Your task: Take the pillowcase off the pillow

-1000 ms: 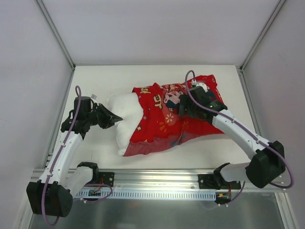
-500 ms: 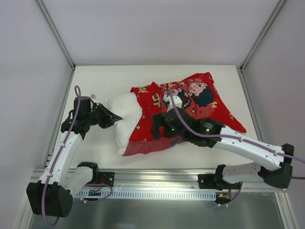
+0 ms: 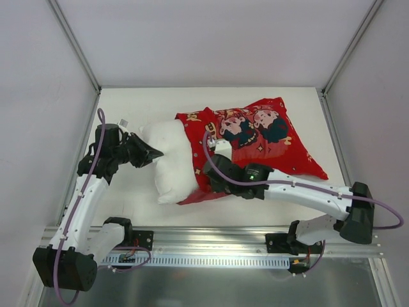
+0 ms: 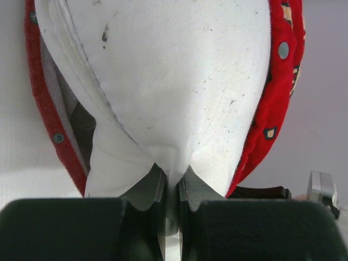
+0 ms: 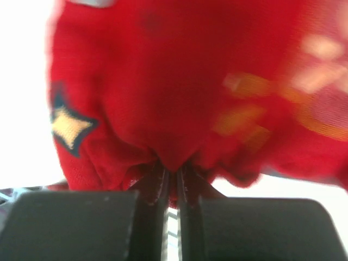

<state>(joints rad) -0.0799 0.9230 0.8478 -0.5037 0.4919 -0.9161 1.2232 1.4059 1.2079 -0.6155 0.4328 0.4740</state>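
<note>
The red printed pillowcase (image 3: 255, 137) lies across the middle of the table, its open mouth toward the left. Out of that mouth sticks the white pillow (image 3: 171, 163), about half of it bare. My left gripper (image 3: 156, 154) is shut on the middle of the pillow's left edge; in the left wrist view a fold of white pillow (image 4: 174, 103) is pinched between the jaws at my left gripper (image 4: 172, 176), with red pillowcase (image 4: 272, 109) edges on both sides. My right gripper (image 3: 209, 173) is shut on the pillowcase near its open edge; the right wrist view shows red pillowcase (image 5: 179, 98) bunched in my right gripper (image 5: 171, 176).
White enclosure walls (image 3: 38, 96) stand on the left, right and far sides of the table (image 3: 147, 102). The metal rail (image 3: 211, 240) with the arm bases runs along the near edge. The right arm (image 3: 307, 195) stretches low across the near table.
My right gripper left the pillowcase's middle, swung left to its open edge and shut on the red fabric. More white pillow shows now. The left gripper kept its grip.
</note>
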